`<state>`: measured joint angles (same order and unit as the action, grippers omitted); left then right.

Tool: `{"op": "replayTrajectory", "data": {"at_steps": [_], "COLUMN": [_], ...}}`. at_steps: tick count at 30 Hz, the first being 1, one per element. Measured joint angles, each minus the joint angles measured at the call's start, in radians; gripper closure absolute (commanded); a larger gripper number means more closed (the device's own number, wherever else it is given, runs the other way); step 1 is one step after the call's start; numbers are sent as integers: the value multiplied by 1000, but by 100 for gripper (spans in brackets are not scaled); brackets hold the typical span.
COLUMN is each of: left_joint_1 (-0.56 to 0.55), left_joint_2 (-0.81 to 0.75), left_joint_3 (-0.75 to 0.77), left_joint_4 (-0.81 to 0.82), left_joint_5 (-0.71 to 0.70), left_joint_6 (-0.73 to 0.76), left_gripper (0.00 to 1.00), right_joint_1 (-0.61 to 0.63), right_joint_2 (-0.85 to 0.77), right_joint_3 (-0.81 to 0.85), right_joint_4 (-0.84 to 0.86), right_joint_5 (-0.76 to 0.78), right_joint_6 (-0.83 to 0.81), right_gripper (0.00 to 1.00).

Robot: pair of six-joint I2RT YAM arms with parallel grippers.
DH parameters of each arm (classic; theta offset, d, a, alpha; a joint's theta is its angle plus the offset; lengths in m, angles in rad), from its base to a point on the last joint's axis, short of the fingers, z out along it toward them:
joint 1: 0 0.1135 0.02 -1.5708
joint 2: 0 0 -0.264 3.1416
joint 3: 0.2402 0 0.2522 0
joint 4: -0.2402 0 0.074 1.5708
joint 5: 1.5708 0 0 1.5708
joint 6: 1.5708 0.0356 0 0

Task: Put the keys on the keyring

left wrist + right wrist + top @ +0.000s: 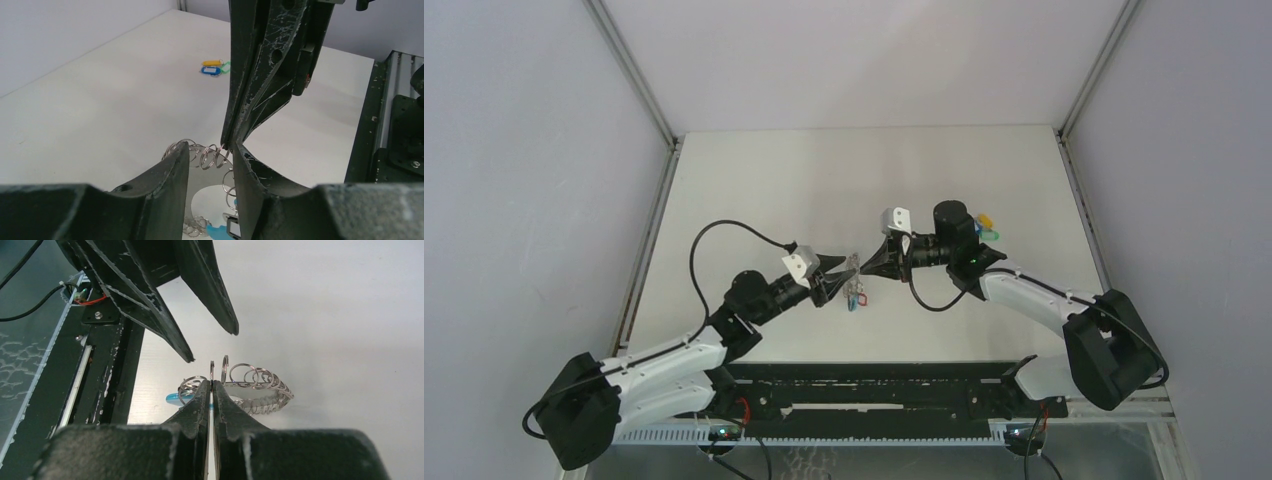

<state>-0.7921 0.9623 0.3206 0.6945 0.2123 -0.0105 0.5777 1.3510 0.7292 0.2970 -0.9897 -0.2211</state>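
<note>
The keyring (255, 382) is near the middle of the desk (824, 180), a bit closer to the near edge. It is made of lots of thin, shiny metal rings joined in a curvy row, like little loops of wire. A small flat cyan piece (172, 399) pokes out from under it.

The right gripper (212, 382) is closed tight. Its two black fingers press flat together, and one thin ring of the keyring stands pinched between their tips. I cannot tell if the other rings rest on the desk or hang above it.

The left gripper (210, 149) is open. Its two dark, scratched fingers are pointy and stand apart, one on each side of the loops. They point at the right gripper, tip to tip, and hold nothing.

The keys (212, 67) lie together, well apart from the keyring, closer to the right edge of the desk, just behind the right arm. They are small smooth plastic tags. The yellow key (212, 63) and the blue key (210, 71) are long with round ends and lie side by side. The green key (226, 65) touches their end.

The desk is white, flat and smooth.
</note>
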Motion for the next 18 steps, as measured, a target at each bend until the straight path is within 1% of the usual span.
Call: {"op": "replayTrajectory", "data": {"at_steps": [2, 5, 7, 9, 10, 15, 18], "left_joint_1": [0, 0, 4, 10, 18, 90, 106], "left_joint_2": [-26, -52, -68, -76, -76, -51, -11], "left_joint_3": [-11, -31, -41, -43, -43, -43, -39], "left_joint_4": [3, 0, -8, -15, -18, -23, -31], "left_joint_5": [-8, -29, -32, -24, -16, 84, 133], "left_joint_6": [-11, -35, -53, -61, -64, -66, -47], "left_gripper": [49, 47, 49, 57, 59, 60, 60], "right_joint_1": [0, 0, 0, 0, 0, 0, 0], "right_joint_2": [-1, -1, -1, -1, -1, -1, -1], "right_joint_3": [0, 0, 0, 0, 0, 18, 34], "right_joint_4": [-5, -14, -19, -25, -26, -71, -87], "right_joint_5": [11, 26, 33, 39, 42, 42, 42], "right_joint_6": [-5, -10, -14, -24, -27, -57, -72], "right_gripper": [100, 100, 100, 100, 100, 100, 100]}}
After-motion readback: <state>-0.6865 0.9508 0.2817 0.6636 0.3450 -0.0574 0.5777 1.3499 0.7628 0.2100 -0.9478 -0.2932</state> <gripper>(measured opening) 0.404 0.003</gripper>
